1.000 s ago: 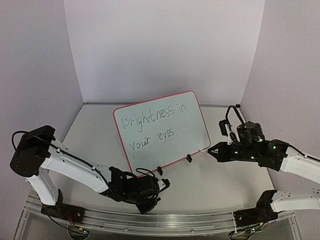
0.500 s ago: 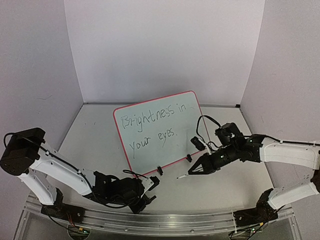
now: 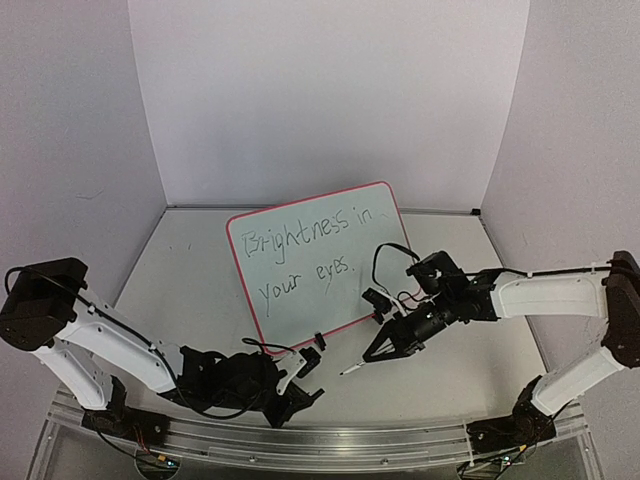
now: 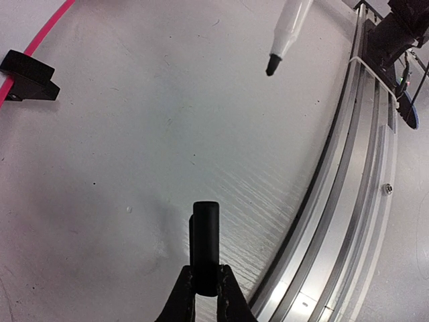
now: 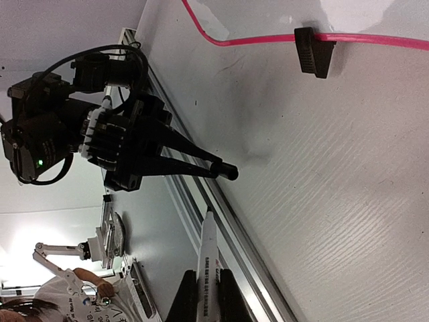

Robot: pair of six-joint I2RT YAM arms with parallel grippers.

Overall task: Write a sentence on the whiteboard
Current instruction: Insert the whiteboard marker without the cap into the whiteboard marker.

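The whiteboard leans upright mid-table on black clip feet; its pink frame also shows in the left wrist view. The sentence reads "Brightness in your eyes." in two lines. My right gripper is shut on a white marker, hovering low in front of the board's right foot. The marker's bare tip points at my left gripper. The left gripper is shut on the black marker cap, near the front rail. Cap and tip are apart.
An aluminium rail runs along the table's near edge, just beside the left gripper. White walls enclose the table on three sides. The board's right clip foot stands close behind the right gripper.
The right arm has swung in from the right, down and leftward with the marker, to the front of the board. The left gripper has hardly moved, cap still held.
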